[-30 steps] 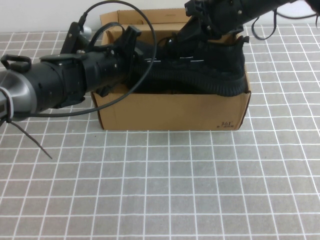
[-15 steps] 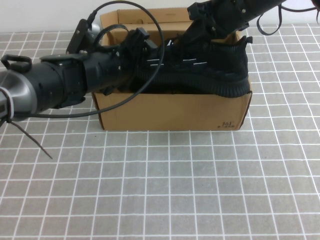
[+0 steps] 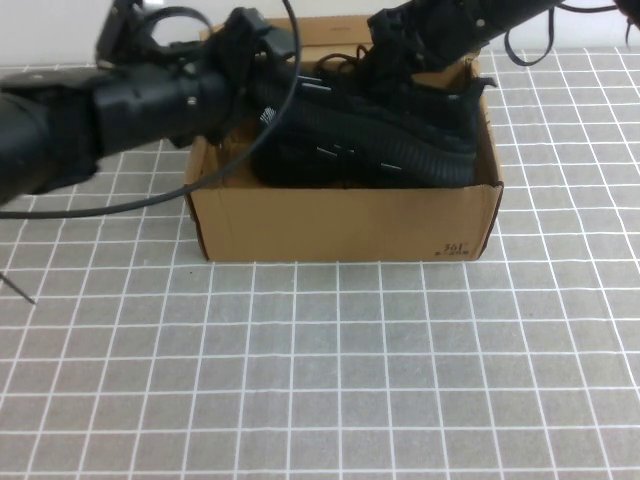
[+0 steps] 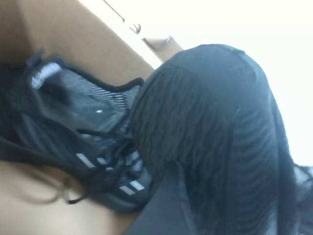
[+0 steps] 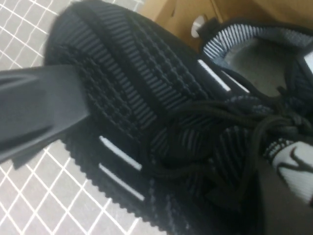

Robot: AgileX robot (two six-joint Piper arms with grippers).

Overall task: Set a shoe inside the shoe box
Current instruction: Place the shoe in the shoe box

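The brown shoe box [image 3: 340, 225] stands at the back middle of the table. The black shoe [image 3: 420, 115] lies slanted across its top, heel at the left, toe by the right rim. Under it in the box lies its mate [image 3: 330, 160], white dashes showing [image 4: 73, 127]. My right gripper [image 3: 400, 45] reaches in from the back right and is shut on the shoe at the laces, beside the white tongue tab [image 5: 293, 169]. My left gripper [image 3: 262, 45] hovers above the box's left end, just over the heel.
The box's lid flap [image 3: 330, 30] stands open at the back. A black cable [image 3: 240, 165] from the left arm hangs across the box's left front corner. The grey grid mat [image 3: 320, 380] stretches in front of the box.
My left arm has lifted up and back from the shoe's heel. The toe has shifted a little to the left. The right arm has stayed at the laces.
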